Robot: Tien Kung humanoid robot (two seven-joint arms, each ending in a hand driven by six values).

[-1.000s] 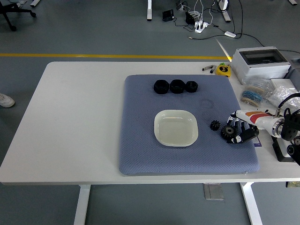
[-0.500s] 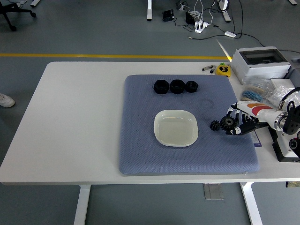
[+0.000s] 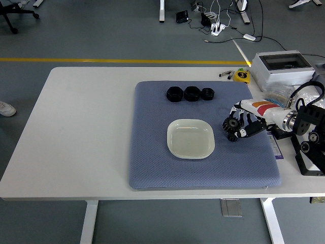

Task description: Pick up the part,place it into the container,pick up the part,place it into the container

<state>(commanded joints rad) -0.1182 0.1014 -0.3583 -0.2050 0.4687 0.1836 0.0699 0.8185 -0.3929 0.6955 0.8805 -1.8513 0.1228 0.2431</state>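
My right hand (image 3: 237, 126) comes in from the right, shut on a black gear (image 3: 232, 123). It holds the gear just above the blue-grey mat (image 3: 152, 152), right of the white square dish (image 3: 191, 138). The dish holds nothing. A smaller black gear (image 3: 233, 136) lies on the mat just below the hand, partly hidden by the fingers. Three black round parts (image 3: 192, 93) sit in a row at the back of the mat. My left arm is out of view.
A grey box (image 3: 282, 68), a yellow tape measure (image 3: 242, 75) and bagged items (image 3: 278, 101) sit at the table's right back. A black stand (image 3: 310, 162) is at the right edge. Bare white table (image 3: 86, 127) lies left of the mat.
My right hand has moved left and a little up across the mat with the gear, from the mat's right edge toward the dish. The smaller gear has stayed in place.
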